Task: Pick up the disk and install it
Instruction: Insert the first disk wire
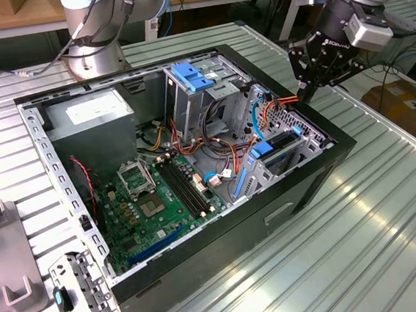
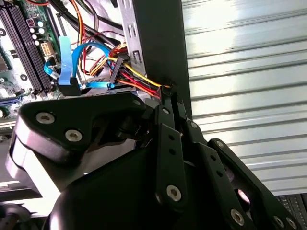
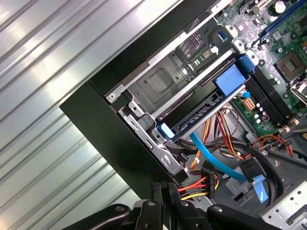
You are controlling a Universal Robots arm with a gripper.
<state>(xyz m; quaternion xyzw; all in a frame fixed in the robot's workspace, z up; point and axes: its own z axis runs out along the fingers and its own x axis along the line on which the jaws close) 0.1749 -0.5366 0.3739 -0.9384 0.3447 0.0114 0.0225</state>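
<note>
— What lies on the exterior view's left?

— A grey moulded fixture [image 1: 6, 282] and a small metal bracket [image 1: 80, 294] on the ribbed metal counter [image 1: 391, 219]. Then the open computer case [image 1: 188, 180], lying on its side, with the green motherboard [image 1: 157, 201] bare inside and a grey power supply [image 1: 90, 119] behind it.

— And the disk?

— Seated in the drive cage at the case's near corner, towards the exterior view's right — the disk [image 1: 285, 148] shows its blue rails and a blue tab. In the first wrist view the disk [image 3: 211, 98] sits slotted in the grey cage, its blue handle at the inner end.

— The arm?

— It comes in from the upper right of the exterior view, wrist angled down and inward. The tool [image 1: 306, 91] hangs over the case's right wall, just beside the orange and yellow cables [image 1: 280, 105].

— Its fingers?

— In both wrist views the black fingers [image 2: 168, 103] are drawn together, tips gripping the red and yellow wire bundle [image 3: 199, 184].
</note>
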